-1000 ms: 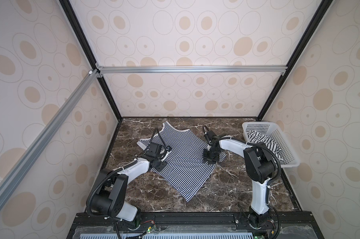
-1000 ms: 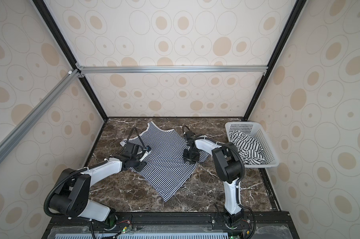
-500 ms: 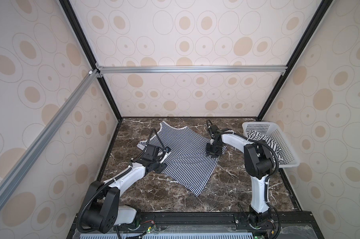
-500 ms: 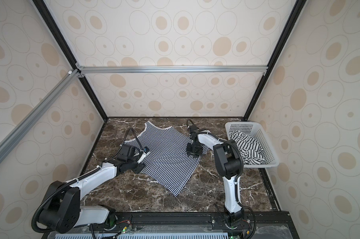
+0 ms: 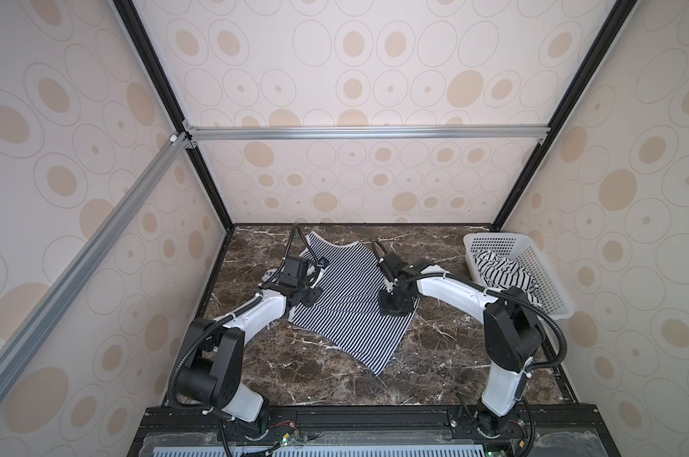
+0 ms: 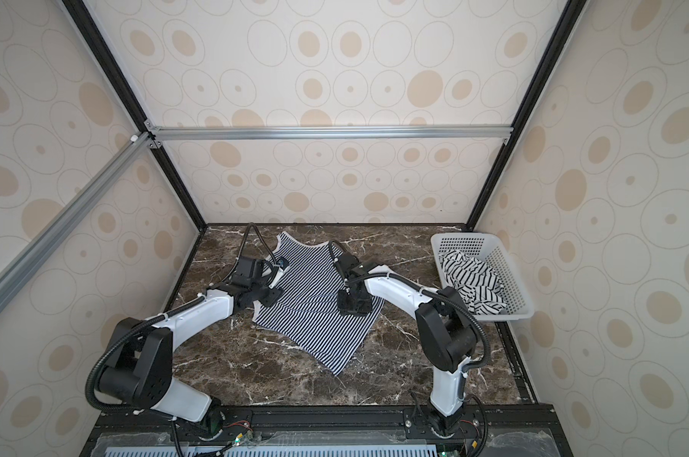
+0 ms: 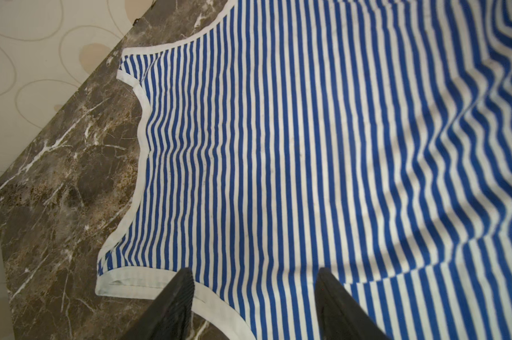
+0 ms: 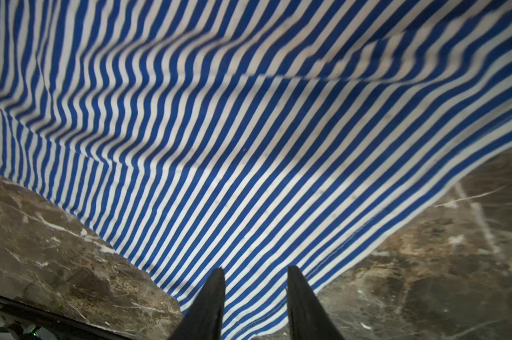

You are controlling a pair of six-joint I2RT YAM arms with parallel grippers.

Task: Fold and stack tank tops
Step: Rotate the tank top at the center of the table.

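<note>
Since half a second earlier, the right gripper (image 8: pixel 254 272) had drawn back toward 6 o'clock along the edge of the fine-striped tank top (image 5: pixel 347 312), while the top's nearest hem corner had barely shifted. The top lay spread on the marble table (image 5: pixel 453 356), with its straps toward 10 to 11 o'clock and one hem corner pointing to 6. The right gripper stood over the top's 3 o'clock edge, jaws narrowly apart, with cloth showing flat in the gap and nothing pinched. The left gripper (image 7: pixel 254 273) stood over the 9 o'clock armhole edge, jaws wide and gripping nothing. Whether either gripper's fingertips touched the cloth could not be told. The wide-striped tank top (image 5: pixel 501 273) lay crumpled in the white basket (image 5: pixel 548 292) at the table's 3 o'clock side.
</note>
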